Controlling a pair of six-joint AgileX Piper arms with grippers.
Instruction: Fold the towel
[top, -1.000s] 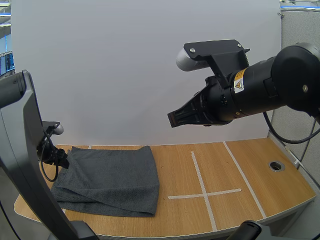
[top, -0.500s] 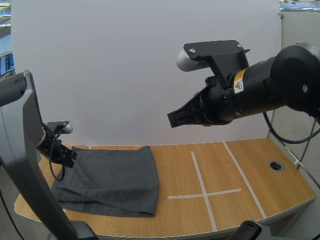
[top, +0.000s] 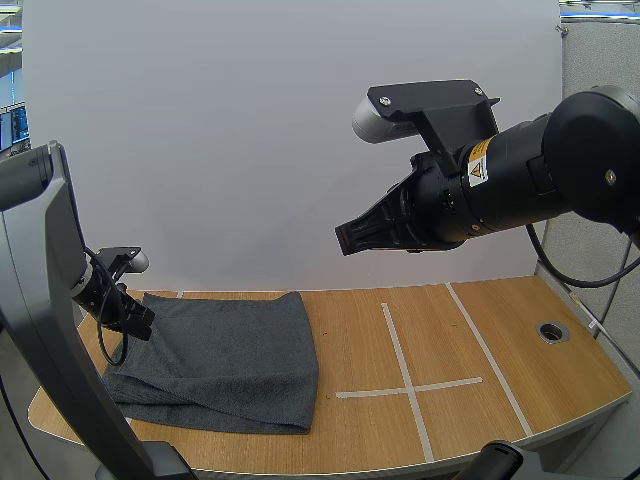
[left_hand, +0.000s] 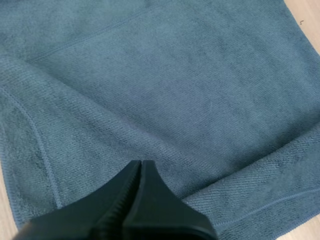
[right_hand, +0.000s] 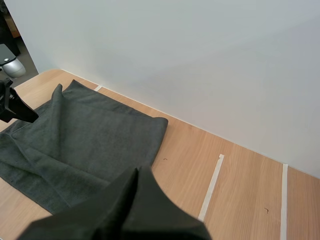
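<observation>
Two grippers shut, towel part-folded

Between folds, I'd judge: left gripper (top: 137, 322) is hovering, fingers together on nothing, over the far-left edge of the towel (top: 230, 355) lying doubled on the left side of the table (top: 500, 330). High up, right gripper (top: 345, 240) is hanging, also closed. Next fold is likely needing an open pinch on an edge; bare room is lying rightward.

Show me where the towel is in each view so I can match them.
High view: towel on the table's left side, left gripper at its left edge.
Left wrist view: towel directly under the shut left gripper.
Right wrist view: towel between the tape and the left gripper.
Shared landmark: the left gripper at the towel's edge.
</observation>
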